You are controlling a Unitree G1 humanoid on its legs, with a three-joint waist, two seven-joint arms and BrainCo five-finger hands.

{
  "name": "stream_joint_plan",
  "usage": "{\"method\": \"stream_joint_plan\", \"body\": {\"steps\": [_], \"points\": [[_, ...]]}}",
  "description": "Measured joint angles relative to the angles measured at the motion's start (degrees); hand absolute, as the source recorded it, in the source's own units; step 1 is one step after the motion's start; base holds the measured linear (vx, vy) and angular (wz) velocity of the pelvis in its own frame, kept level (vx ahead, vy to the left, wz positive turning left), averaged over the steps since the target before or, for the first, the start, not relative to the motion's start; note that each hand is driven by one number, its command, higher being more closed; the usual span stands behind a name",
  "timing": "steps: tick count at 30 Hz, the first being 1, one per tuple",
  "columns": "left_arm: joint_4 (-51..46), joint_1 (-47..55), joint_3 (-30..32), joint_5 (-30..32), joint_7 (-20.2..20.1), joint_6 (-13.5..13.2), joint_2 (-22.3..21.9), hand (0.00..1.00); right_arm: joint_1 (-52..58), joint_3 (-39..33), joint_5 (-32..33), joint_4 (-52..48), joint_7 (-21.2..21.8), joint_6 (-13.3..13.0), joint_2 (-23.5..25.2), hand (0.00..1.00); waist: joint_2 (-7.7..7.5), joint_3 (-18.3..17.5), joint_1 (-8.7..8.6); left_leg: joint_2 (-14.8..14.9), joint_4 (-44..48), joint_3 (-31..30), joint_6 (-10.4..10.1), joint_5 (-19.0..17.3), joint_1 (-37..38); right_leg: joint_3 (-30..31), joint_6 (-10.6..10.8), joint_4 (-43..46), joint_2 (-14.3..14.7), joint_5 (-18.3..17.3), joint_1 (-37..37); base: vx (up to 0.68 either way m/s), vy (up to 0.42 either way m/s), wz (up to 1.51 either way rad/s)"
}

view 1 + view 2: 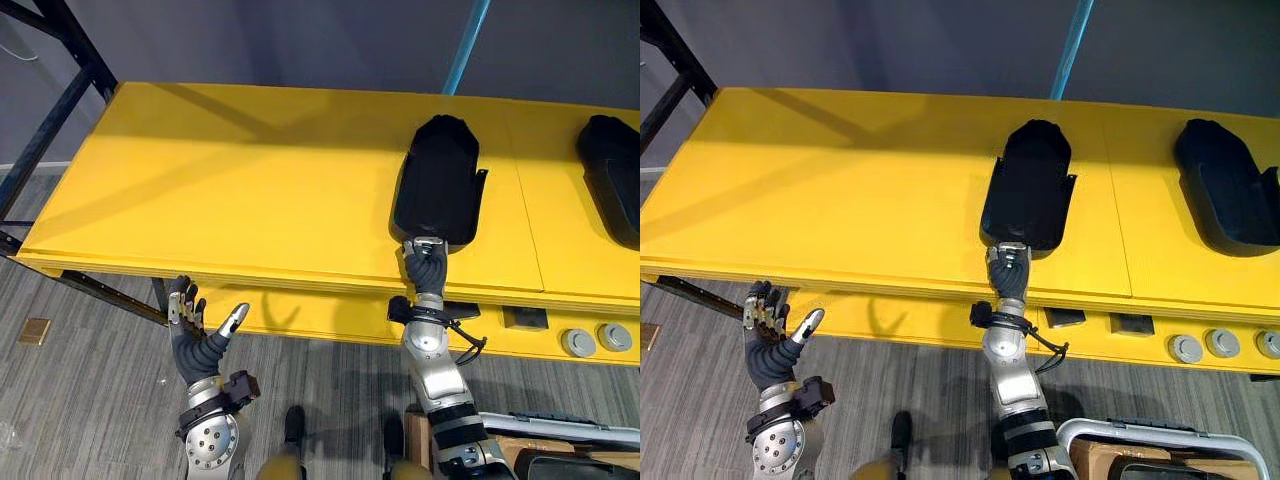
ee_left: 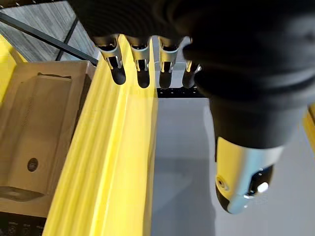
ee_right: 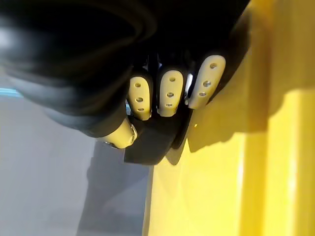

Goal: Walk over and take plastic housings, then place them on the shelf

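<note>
Eye views: housing [image 1: 440, 180] lies on yellow shelf [image 1: 230, 190], right hand [image 1: 428, 265] at its near end; left hand [image 1: 195, 335] is below the shelf's front edge. Left wrist view: fingers [image 2: 142, 73] straight, holding nothing. Right wrist view: fingers [image 3: 170, 93] curled over the housing's rim

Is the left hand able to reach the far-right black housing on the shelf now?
Probably not. The left hand hangs open below the shelf's left front; the right hand, shut on the middle housing, lies between it and the far-right housing.
</note>
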Motion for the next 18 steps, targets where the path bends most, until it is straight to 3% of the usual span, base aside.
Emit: {"method": "stream_joint_plan", "body": {"steps": [18], "points": [[0.0, -0.4, -0.3, -1.4, -0.9, 0.0, -1.2, 0.00, -10.4, -5.7, -0.1, 5.0, -2.0, 1.3, -0.9, 1.00, 0.01, 2.3, 0.01, -0.4, 0.0, -1.7, 0.1, 0.9, -1.8, -1.8, 0.0, 0.1, -0.3, 0.0, -0.9, 0.00, 0.004, 0.04]]}}
